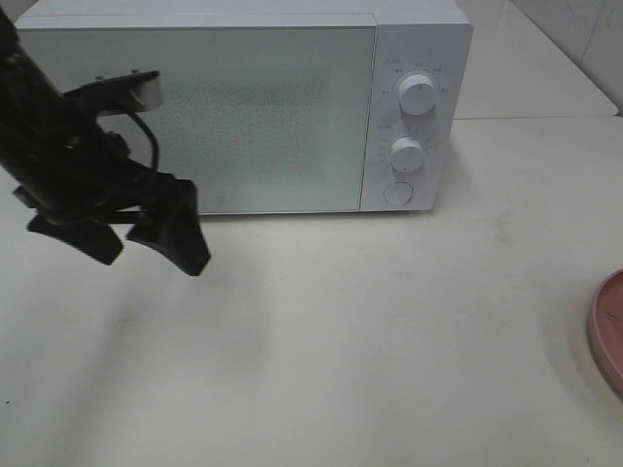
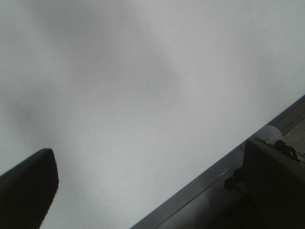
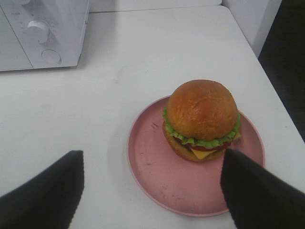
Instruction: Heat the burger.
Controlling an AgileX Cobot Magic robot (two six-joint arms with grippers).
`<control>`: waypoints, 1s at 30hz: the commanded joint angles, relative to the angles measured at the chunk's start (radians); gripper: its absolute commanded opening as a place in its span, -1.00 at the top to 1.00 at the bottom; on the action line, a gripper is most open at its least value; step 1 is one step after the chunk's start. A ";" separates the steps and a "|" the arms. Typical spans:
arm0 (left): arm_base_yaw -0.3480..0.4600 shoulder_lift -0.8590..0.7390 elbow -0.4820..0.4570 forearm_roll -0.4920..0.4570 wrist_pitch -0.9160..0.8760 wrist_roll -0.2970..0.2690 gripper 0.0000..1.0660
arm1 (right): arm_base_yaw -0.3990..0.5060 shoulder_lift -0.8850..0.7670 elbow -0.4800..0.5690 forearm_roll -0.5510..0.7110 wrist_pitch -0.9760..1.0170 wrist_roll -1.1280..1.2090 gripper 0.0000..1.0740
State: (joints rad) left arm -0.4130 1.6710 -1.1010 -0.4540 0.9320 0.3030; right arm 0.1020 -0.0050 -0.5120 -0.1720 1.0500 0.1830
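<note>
The burger [image 3: 202,119], with a shiny golden-brown bun, lettuce and cheese, sits on a round pink plate [image 3: 157,171] in the right wrist view. My right gripper [image 3: 150,200] is open, hovering short of the plate with one black finger on each side and nothing between them. The white microwave [image 1: 243,107] stands at the back of the table with its door shut. My left gripper [image 1: 151,260] hangs wide open and empty in front of the door's left part. In the exterior high view only the plate's rim [image 1: 608,331] shows at the right edge; the burger is out of that frame.
The microwave has two knobs [image 1: 417,95] and a round button [image 1: 397,193] on its right panel. The white table [image 1: 370,331] stretches between the microwave and the plate. The table's edge [image 2: 200,191] shows in the left wrist view, and its right edge [image 3: 281,105] runs past the plate.
</note>
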 commanded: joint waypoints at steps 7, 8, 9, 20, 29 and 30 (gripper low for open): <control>0.257 -0.163 0.004 0.109 0.261 -0.001 -0.89 | -0.008 -0.027 0.001 -0.001 -0.006 -0.003 -0.42; 0.257 -0.163 0.004 0.109 0.261 -0.001 -0.89 | -0.008 -0.027 0.001 -0.001 -0.006 -0.003 -0.42; 0.296 -0.200 0.004 0.140 0.287 -0.019 -0.89 | -0.008 -0.027 0.001 -0.001 -0.006 -0.003 -0.42; 0.454 -0.429 0.005 0.260 0.331 -0.150 -0.89 | -0.008 -0.027 0.001 -0.001 -0.006 -0.003 -0.42; 0.455 -0.656 0.164 0.340 0.323 -0.209 -0.89 | -0.008 -0.027 0.001 -0.001 -0.006 -0.003 -0.42; 0.455 -0.722 0.216 0.360 0.313 -0.209 -0.89 | -0.008 -0.027 0.001 -0.001 -0.006 -0.003 -0.42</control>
State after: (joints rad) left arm 0.0390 0.9590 -0.8960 -0.0990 1.2170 0.1040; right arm 0.1020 -0.0050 -0.5120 -0.1720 1.0500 0.1830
